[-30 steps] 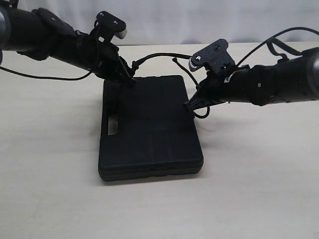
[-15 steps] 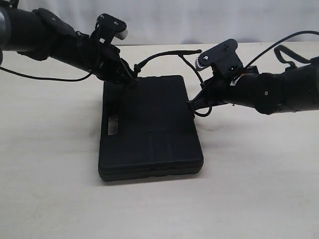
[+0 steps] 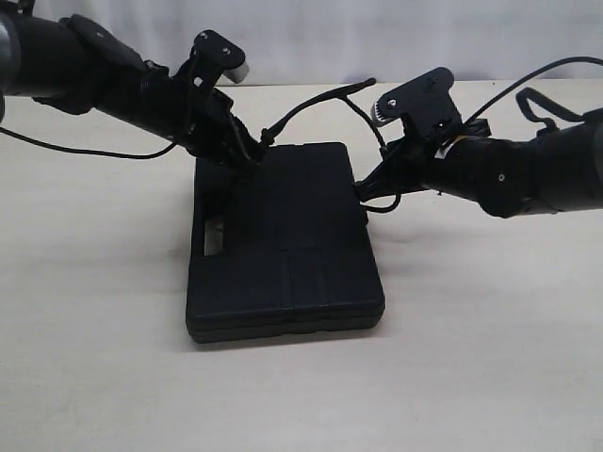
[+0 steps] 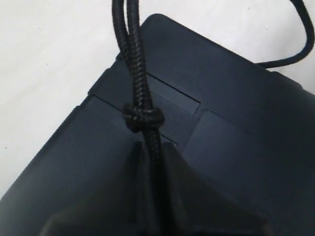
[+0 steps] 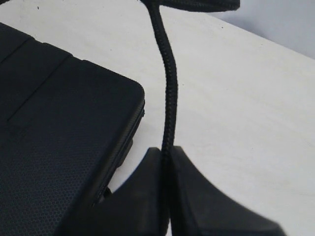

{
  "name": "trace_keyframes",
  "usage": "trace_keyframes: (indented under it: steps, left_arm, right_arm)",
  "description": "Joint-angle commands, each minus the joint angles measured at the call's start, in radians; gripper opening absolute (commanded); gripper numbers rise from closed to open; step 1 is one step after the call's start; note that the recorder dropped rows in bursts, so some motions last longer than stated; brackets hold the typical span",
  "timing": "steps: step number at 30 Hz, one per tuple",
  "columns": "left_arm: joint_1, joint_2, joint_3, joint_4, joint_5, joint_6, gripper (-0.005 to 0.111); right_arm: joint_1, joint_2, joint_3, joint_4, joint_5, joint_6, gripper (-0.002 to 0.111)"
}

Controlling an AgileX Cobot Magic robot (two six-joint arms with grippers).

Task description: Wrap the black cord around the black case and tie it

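Still raised, black cord [image 3: 316,99] pinched in both the left gripper [image 3: 252,149] and the right gripper [image 3: 362,191].

The right gripper [image 5: 166,155] has its two dark fingers [image 5: 140,184] pressed together on the black cord [image 5: 170,88]. The braided cord runs out from between them and passes just beside the rounded corner of the black case [image 5: 54,128] without touching it. The case's textured lid and side seam show, and it lies flat on the pale worktop [image 5: 246,98].

The left arm [image 3: 94,71] and right arm [image 3: 528,174] reach inward, left gripper [image 3: 247,151] and right gripper [image 3: 363,191] angled downward, jaws closed.
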Motion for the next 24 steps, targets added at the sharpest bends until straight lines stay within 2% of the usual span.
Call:
trace_keyframes:
  steps: [1, 7, 12, 18, 24]
  left_arm:
    - [-0.002, 0.003, 0.001, -0.027, 0.073, 0.098, 0.0]
    - [-0.002, 0.003, 0.001, -0.027, 0.128, 0.156, 0.0]
    - [-0.002, 0.003, 0.001, -0.025, 0.202, 0.236, 0.0]
    - [-0.002, 0.003, 0.001, -0.025, 0.158, 0.232, 0.0]
    - [-0.002, 0.009, 0.001, 0.022, 0.145, 0.232, 0.0]
  right_arm:
    - [0.001, 0.009, 0.003, 0.001, -0.021, 0.005, 0.004]
    - [0.013, 0.009, 0.003, -0.005, -0.03, 0.024, 0.004]
    - [0.041, 0.009, 0.003, -0.088, -0.05, 0.086, 0.004]
    - [0.104, 0.009, 0.003, -0.094, -0.056, 0.056, 0.004]
    - [0.104, 0.009, 0.003, -0.094, -0.058, 0.037, 0.004]
